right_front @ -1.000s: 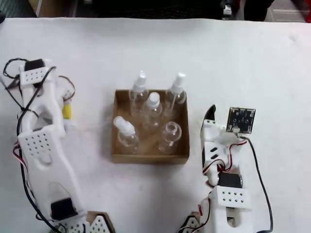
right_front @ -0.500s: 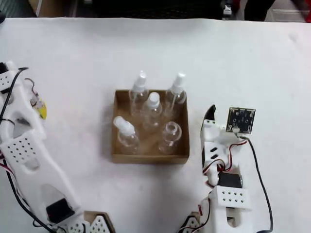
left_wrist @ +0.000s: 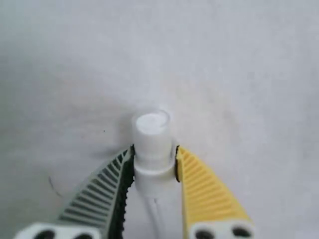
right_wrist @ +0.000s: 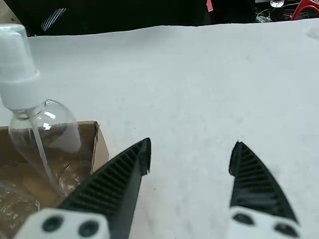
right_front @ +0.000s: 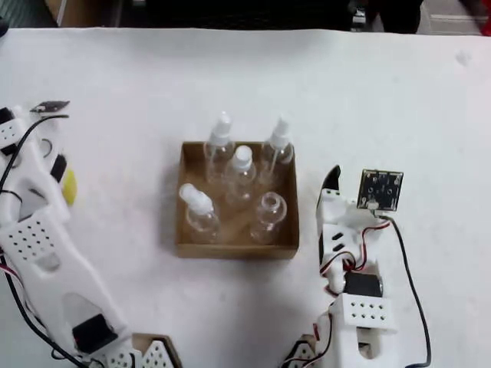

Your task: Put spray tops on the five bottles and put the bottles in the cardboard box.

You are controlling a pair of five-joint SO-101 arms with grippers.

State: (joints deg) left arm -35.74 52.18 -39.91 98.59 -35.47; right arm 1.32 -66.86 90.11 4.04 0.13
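Left tool (left_wrist: 154, 152) clamped on a white spray top (left_wrist: 152, 130) over the bare tabletop (right_front: 383, 92), its dip tube cut off at the frame edge, right tool (right_wrist: 191, 145) spread wide just beside the cardboard box (right_front: 238, 250), four capped bottles (right_front: 241, 176) and one uncapped bottle (right_front: 269, 207) standing inside

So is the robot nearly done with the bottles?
Nearly. All five clear plastic bottles stand in the brown cardboard box, and four wear white spray tops. The bare-necked bottle sits in the corner nearest the right arm. The left end effector grips a fifth white spray top, away from the box. Left to do: fit it on that bottle. The right end effector rests open beside the box.
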